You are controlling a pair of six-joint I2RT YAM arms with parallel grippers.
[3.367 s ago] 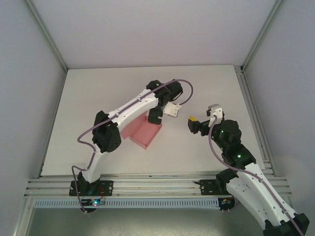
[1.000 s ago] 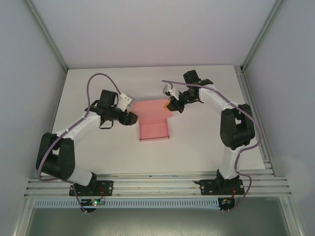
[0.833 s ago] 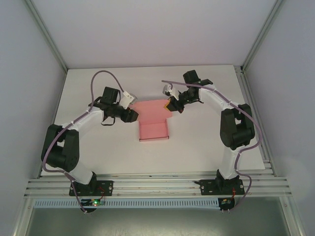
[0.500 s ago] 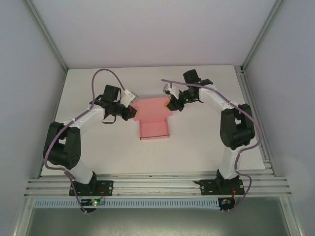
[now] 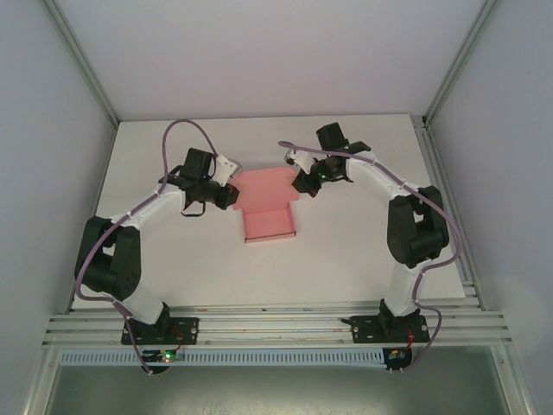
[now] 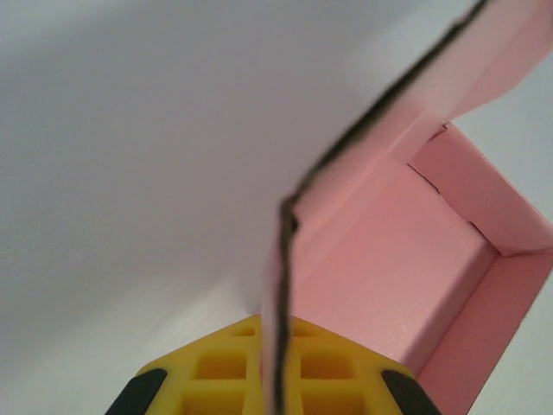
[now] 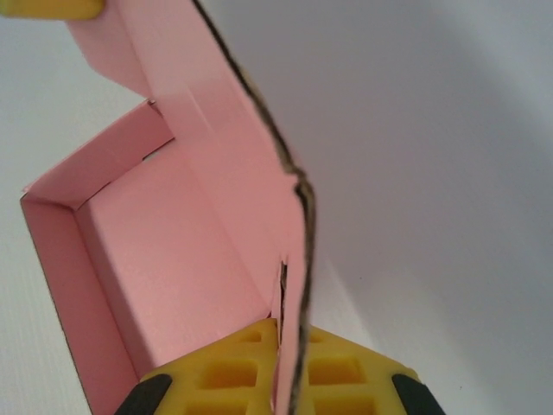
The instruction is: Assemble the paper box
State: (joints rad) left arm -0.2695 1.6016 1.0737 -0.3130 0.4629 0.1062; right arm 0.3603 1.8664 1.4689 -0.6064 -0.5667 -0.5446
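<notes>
Surface [image 5: 173, 268]: white, flat, rectangular. One item rests on it: a pink paper box [image 5: 268, 225], just off centre toward 12 o'clock. Open tray at 6 o'clock, lid panel at 12 o'clock.

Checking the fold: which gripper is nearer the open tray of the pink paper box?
Left, slightly. The left gripper pinches the left edge of the paper box lid, close to the tray; the right gripper pinches the lid's right edge, farther back from the tray.

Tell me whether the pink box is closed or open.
Open. The paper box shows its bare floor between raised walls, and its lid flap stands up, pinched at either end by the left gripper and right gripper.
</notes>
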